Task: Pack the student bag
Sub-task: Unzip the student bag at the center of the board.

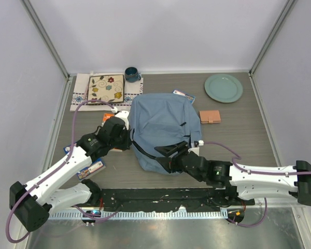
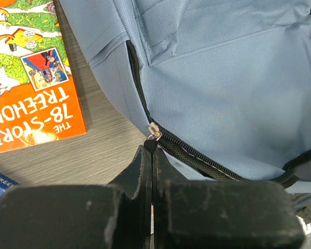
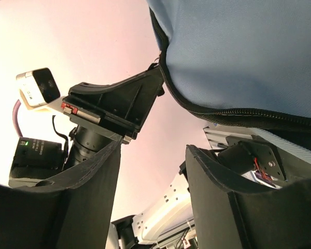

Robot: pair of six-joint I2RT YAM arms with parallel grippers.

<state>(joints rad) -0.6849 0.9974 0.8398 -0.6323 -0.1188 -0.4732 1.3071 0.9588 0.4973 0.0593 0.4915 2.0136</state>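
Observation:
The student bag (image 1: pixel 160 122) is a dusty-blue backpack lying flat mid-table, seen close up in the left wrist view (image 2: pixel 223 78) and from the side in the right wrist view (image 3: pixel 249 52). My left gripper (image 2: pixel 153 153) is at the bag's left edge (image 1: pixel 128 140), shut on the black zipper pull (image 2: pixel 152 144) just below the metal slider (image 2: pixel 154 130). My right gripper (image 3: pixel 153 171) stands open with nothing between its fingers, just above the bag's near edge (image 1: pixel 170 151). An orange book (image 2: pixel 26 78) lies beside the bag.
A floral book on a patterned cloth (image 1: pixel 106 88) and a dark mug (image 1: pixel 132 74) sit at the back left. A green plate (image 1: pixel 224 87) and a brown wallet (image 1: pixel 210 116) lie to the right. Another book (image 1: pixel 90 168) lies under my left arm; one (image 1: pixel 184 95) pokes out behind the bag.

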